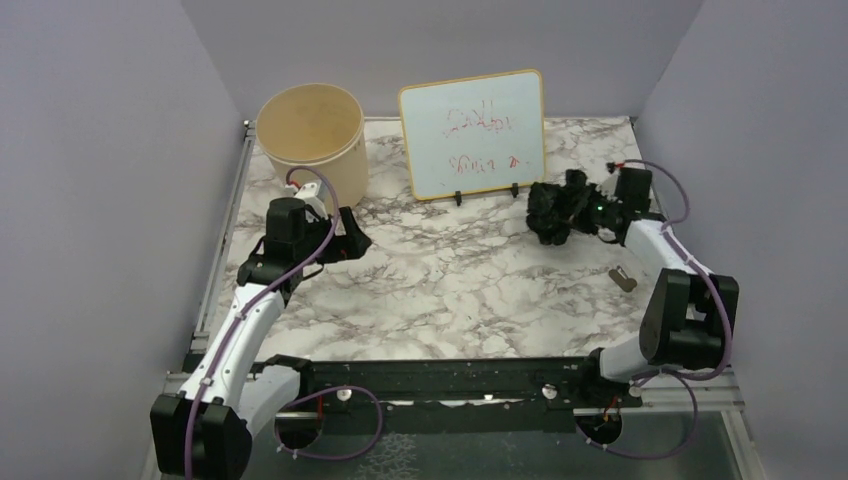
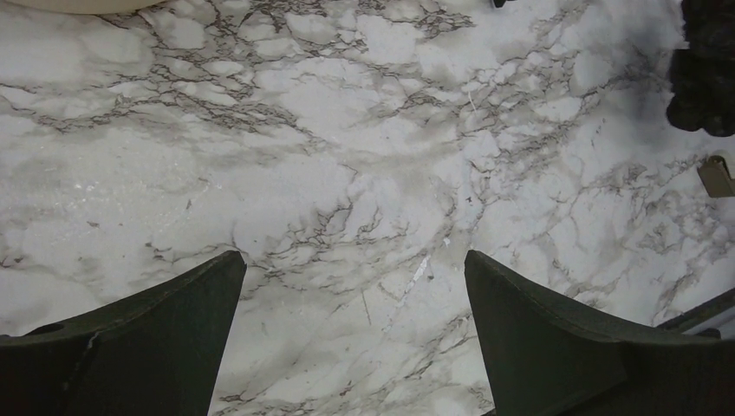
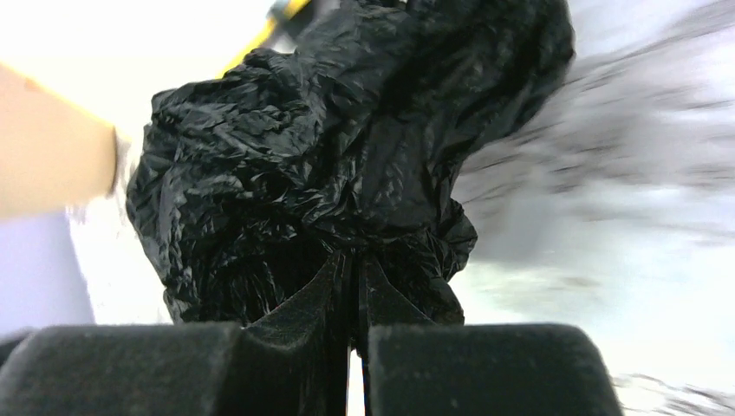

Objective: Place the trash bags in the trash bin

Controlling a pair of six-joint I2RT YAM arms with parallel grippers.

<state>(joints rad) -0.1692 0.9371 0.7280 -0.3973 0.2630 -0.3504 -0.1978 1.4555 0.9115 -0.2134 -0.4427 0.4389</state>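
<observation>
Top external: right hand (image 1: 583, 212) reaches far forward, pinching the trash bag (image 1: 553, 208).

The top view is evenly and softly lit, sharp, with only faint shadows on the marble table (image 1: 450, 290). The left wrist view is clear too. The right wrist view is smeared by blur behind the glossy trash bag (image 3: 347, 156), and its upper left is overexposed.

Fig.: non-task items on marble tabletop (image 1: 450, 290).
Whiteboard (image 1: 472, 133), yellow frame, red scribble, stands upright at rear ctr; small tan piece (image 1: 622, 278) lies flat nr right edge.
</observation>
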